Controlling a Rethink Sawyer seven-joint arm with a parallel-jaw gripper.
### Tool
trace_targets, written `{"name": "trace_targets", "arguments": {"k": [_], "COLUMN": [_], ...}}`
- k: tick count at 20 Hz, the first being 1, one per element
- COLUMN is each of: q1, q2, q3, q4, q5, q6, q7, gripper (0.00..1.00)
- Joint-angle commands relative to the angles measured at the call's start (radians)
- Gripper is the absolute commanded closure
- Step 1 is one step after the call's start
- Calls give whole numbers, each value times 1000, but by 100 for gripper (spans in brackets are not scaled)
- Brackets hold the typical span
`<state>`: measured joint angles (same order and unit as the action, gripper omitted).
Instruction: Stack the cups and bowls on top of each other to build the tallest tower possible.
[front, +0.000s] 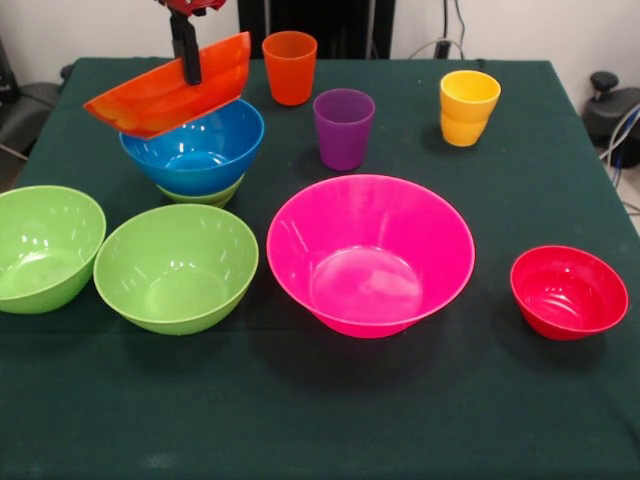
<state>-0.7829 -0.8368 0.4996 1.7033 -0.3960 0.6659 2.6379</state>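
In the front view my gripper (186, 62) comes down at the top left, shut on the rim of the orange bowl (165, 92). It holds the bowl tilted just above the blue bowl (195, 148). The blue bowl sits in a lime green bowl (205, 195) whose rim shows beneath it. Two more lime green bowls (40, 248) (176, 266) stand at the front left. The large pink bowl (369, 252) is in the middle and the small red bowl (568, 291) at the right. The orange cup (290, 66), purple cup (343, 128) and yellow cup (468, 107) stand upright along the back.
A dark green cloth (320, 410) covers the table. Dark chair parts and cables (612, 110) show beyond the table's right edge.
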Motion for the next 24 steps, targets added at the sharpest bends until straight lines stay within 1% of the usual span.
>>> {"name": "trace_targets", "arguments": {"k": [1,5,17,24], "q1": [56,64,83,84], "q2": [50,62,67,65], "q3": [7,-1,-19,-20], "q4": [-38,-44,-59,-59], "q5": [-71,-83,-85,-84], "q6": [60,42,45,51], "q7": [-164,-155,-138,-137], "gripper": [100,100,100,100]}}
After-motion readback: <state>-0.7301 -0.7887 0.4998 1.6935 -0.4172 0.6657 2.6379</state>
